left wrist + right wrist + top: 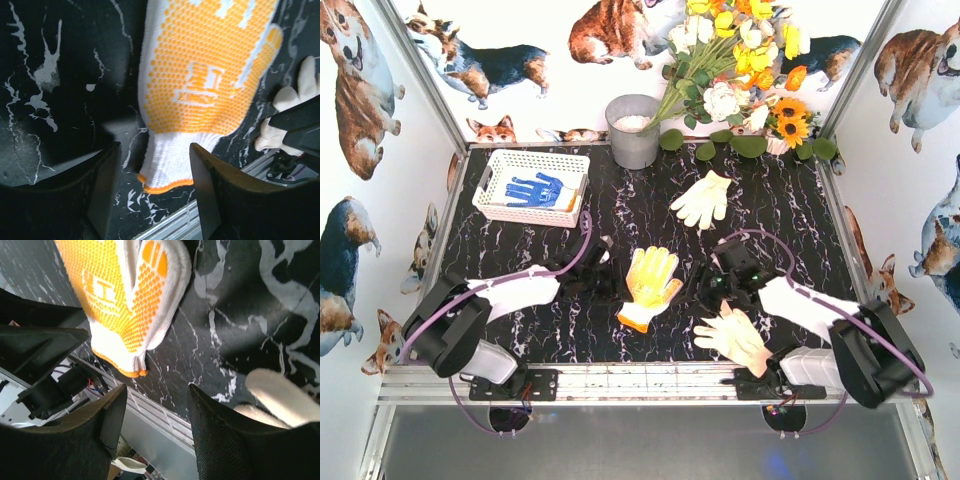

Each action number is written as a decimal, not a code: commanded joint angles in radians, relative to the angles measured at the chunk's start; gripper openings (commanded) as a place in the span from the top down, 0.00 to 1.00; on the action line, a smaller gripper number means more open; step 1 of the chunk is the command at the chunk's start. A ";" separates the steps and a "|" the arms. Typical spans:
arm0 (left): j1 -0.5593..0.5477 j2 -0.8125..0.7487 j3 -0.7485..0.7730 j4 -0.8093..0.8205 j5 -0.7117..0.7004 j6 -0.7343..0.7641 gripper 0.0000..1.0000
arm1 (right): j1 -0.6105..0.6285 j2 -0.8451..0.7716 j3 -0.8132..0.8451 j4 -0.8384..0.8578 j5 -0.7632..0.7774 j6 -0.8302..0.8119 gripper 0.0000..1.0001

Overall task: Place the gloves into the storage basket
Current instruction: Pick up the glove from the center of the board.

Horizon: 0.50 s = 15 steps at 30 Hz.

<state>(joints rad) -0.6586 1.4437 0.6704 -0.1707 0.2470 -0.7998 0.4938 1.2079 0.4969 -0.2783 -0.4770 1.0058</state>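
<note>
The yellow glove (650, 283) with an orange cuff lies palm up at the table's middle front. My left gripper (597, 281) is open just left of it; in the left wrist view the gripper (154, 186) straddles the cuff of the yellow glove (205, 65) without closing on it. My right gripper (716, 285) is open and empty just right of that glove, and the right wrist view (155, 425) shows the yellow glove (120, 295) ahead. A peach-tan glove (734, 336) lies front right. A cream-white glove (702, 199) lies back centre. A blue-patterned glove (535, 190) lies in the white storage basket (492, 183) at back left.
A grey metal bucket (633, 130) stands at the back centre beside a bunch of flowers (740, 70). Corgi-printed walls close in the sides and back. The metal front rail (620, 378) runs close under both grippers.
</note>
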 commanded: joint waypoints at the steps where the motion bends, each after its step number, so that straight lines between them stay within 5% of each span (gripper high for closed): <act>1: 0.010 0.036 -0.031 0.071 0.016 -0.035 0.52 | 0.014 0.089 0.038 0.145 0.007 0.016 0.47; 15: -0.010 0.059 -0.112 0.195 0.010 -0.084 0.73 | 0.065 0.256 0.069 0.245 0.093 0.005 0.54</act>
<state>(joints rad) -0.6579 1.4822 0.5880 -0.0063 0.2756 -0.8753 0.5529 1.4284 0.5285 -0.1062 -0.4400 1.0237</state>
